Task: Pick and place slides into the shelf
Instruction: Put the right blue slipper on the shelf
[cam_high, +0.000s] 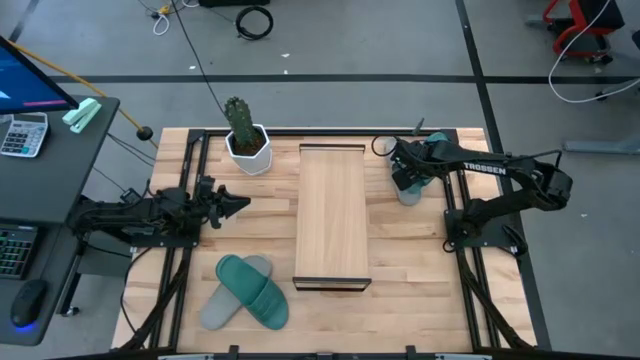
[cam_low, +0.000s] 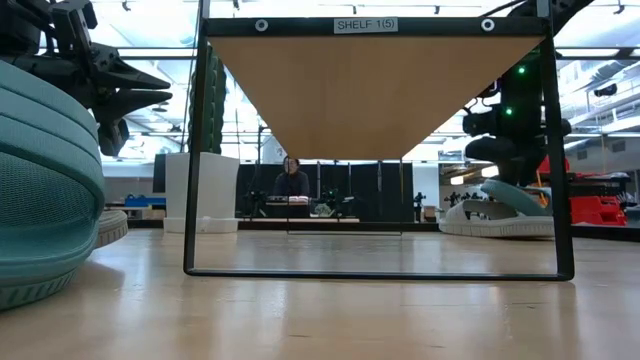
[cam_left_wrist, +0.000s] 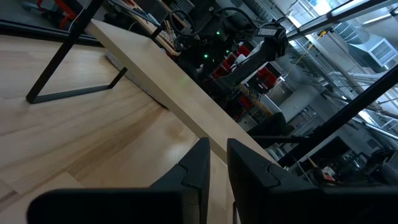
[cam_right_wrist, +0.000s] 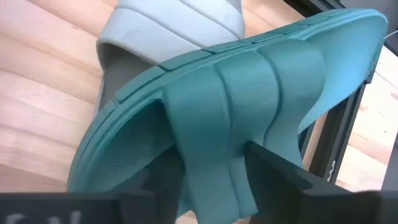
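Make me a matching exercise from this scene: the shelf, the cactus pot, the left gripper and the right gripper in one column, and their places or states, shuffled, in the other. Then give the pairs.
Things:
1. shelf
2. cactus pot
3. left gripper
4. right gripper

Places or states:
A. closing on the strap of a teal slide that lies over a grey slide
B. in the middle of the table, nothing on its board
C. holds nothing, fingers nearly together, left of the board
D. at the table's far edge, left of the board

Pairs: 1-B, 2-D, 3-C, 4-A
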